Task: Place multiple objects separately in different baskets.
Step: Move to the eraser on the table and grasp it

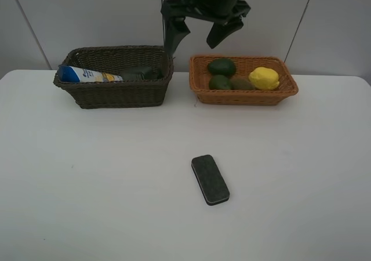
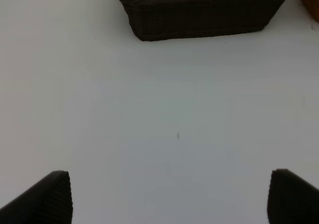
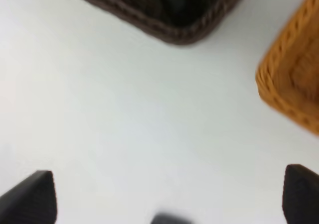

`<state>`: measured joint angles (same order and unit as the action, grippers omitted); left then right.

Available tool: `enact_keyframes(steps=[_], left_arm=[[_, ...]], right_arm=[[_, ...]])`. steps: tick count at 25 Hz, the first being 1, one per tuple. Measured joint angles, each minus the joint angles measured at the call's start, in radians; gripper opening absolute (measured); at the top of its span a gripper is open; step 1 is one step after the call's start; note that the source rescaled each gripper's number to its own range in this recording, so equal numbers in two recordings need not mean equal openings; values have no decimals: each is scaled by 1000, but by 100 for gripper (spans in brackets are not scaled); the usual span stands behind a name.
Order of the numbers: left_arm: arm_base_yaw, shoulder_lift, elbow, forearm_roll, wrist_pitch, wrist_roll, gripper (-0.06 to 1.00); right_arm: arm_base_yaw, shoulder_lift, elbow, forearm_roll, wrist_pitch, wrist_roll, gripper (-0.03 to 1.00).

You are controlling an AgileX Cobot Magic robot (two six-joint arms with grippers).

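Note:
A black flat eraser (image 1: 210, 180) lies alone on the white table, in front of both baskets. The dark brown basket (image 1: 116, 94) holds a white blue-capped bottle (image 1: 87, 74) and a dark-green bottle (image 1: 139, 72). In the orange-tan basket (image 1: 243, 96) lie an avocado (image 1: 221, 67), a lime (image 1: 219, 82), a kiwi (image 1: 240, 84) and a yellow lemon (image 1: 264, 78). My right gripper (image 1: 197, 37) hangs open and empty above the gap between the baskets. My left gripper (image 2: 169, 199) is open over bare table, short of the dark basket (image 2: 199, 17).
The right wrist view is blurred; it shows a corner of the dark basket (image 3: 164, 15), a corner of the orange basket (image 3: 291, 82) and a dark edge at the frame's border, perhaps the eraser (image 3: 169, 219). A wall stands close behind the baskets.

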<state>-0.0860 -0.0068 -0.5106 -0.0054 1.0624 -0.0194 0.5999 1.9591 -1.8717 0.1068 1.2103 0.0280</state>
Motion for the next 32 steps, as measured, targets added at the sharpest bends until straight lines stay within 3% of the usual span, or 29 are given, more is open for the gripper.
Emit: enact_keyframes(steps=[10,15,19,32], left_arm=[[0,0,0,0,0,0,100],[0,0,0,0,0,0,100],[0,0,0,0,0,0,100],[0,0,0,0,0,0,100]], right_arm=[[0,-27,428,1,1,30,99],[0,-26,590,62,-145,30,99],[0,-8,622,122,-237,30,99],[22,144,626,161,-310,34,100]])
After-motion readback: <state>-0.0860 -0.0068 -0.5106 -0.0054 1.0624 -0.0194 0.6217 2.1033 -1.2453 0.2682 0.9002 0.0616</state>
